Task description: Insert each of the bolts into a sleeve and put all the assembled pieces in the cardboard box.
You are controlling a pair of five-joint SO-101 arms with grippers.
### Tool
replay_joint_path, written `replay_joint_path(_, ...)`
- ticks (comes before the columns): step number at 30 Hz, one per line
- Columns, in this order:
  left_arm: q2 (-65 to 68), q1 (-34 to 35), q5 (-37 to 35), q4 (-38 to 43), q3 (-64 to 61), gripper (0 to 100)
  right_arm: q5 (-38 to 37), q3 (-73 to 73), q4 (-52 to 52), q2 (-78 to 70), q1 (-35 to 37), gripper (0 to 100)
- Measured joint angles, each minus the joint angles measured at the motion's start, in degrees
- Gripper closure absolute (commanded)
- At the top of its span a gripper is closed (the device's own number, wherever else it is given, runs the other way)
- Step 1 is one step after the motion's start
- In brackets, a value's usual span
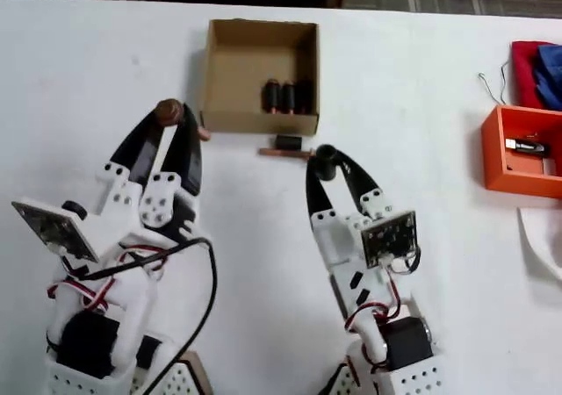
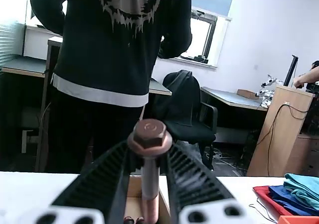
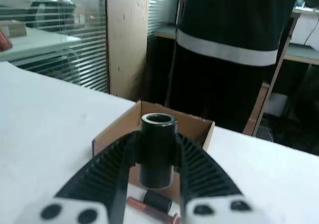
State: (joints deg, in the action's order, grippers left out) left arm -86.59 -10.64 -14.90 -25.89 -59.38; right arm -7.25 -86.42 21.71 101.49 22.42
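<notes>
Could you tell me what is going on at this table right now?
Two robot arms are pairing bolts with sleeves. The left gripper is shut on a copper bolt, held head up, and the right gripper is shut on a black sleeve, open end up. The two parts are apart, not yet joined. A few assembled pieces lie in the cardboard box, while a spare bolt and a spare sleeve lie on the table just in front of it.

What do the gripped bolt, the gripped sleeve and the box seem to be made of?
Bolt: likely metal, copper-coloured, with a dull sheen on its hex head.
Sleeve: smooth black tube with a faint gloss; plastic or coated metal, unclear.
Box: plain brown cardboard, matte, with thin folded walls.
</notes>
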Motion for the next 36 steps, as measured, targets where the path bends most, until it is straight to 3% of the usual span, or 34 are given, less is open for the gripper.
replay_joint_path(6, 7.9, -5.9, 0.0, 0.4, 1.4, 97, 0.0, -4.0, -7.9, 0.0, 0.5, 97.8)
replay_joint_path(13, 23.4, -15.1, 0.0, 0.4, 15.4, 97, 0.0, -9.3, -10.5, -0.1, 0.6, 97.8)
replay_joint_path(19, 33.8, -16.4, 0.7, 0.4, 25.3, 97, 0.0, -9.3, -10.9, -0.1, 0.6, 97.8)
replay_joint_path(36, 37.1, -21.2, 3.7, -0.1, 25.7, 97, 0.0, -9.3, -12.9, -0.1, 0.6, 97.8)
